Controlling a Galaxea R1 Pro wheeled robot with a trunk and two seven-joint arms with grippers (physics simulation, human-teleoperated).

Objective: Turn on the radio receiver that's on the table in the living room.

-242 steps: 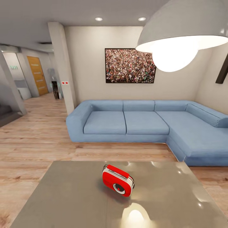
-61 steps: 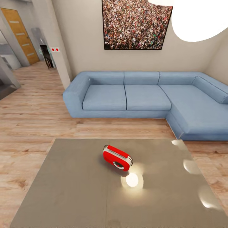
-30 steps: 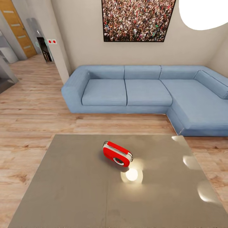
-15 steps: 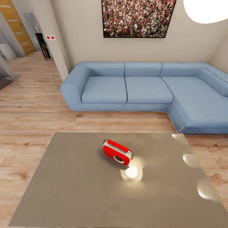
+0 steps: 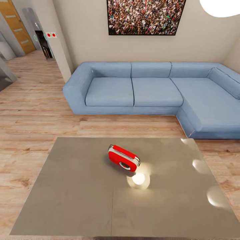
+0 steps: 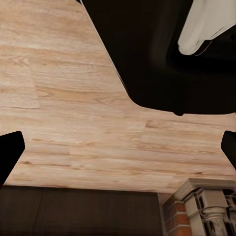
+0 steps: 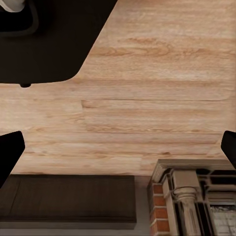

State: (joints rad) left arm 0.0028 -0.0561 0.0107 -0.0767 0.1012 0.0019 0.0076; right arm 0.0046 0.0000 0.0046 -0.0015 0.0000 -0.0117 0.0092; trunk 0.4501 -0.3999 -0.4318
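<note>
Head view: the radio (image 5: 123,158) sits near the middle of the table (image 5: 66,193), a little toward the far edge, dead ahead of you. Its long axis runs on a diagonal, far-left to near-right; the dark dial faces you and slightly left. It lies about centred between your arms, so neither has a clear advantage from here, though the dial's lean suggests the left.

Left wrist view: the left gripper (image 6: 118,150) hangs over the wood floor (image 6: 73,98), dark fingertips (image 6: 10,152) at opposite edges of the picture, spread wide, nothing between them. Right wrist view: the right gripper (image 7: 118,150) is the same, wide apart and empty above the planks, with a brick-and-stone fireplace (image 7: 191,201) at one corner. Both arms look parked low, well apart from the radio; you'd have to raise one and reach forward over the tabletop.

Surface: glossy grey-brown top, with a bright lamp reflection (image 5: 138,179) just beside the radio. Room: blue corner sofa (image 5: 150,93) beyond the table, crowd picture (image 5: 146,16) on the beige wall.
</note>
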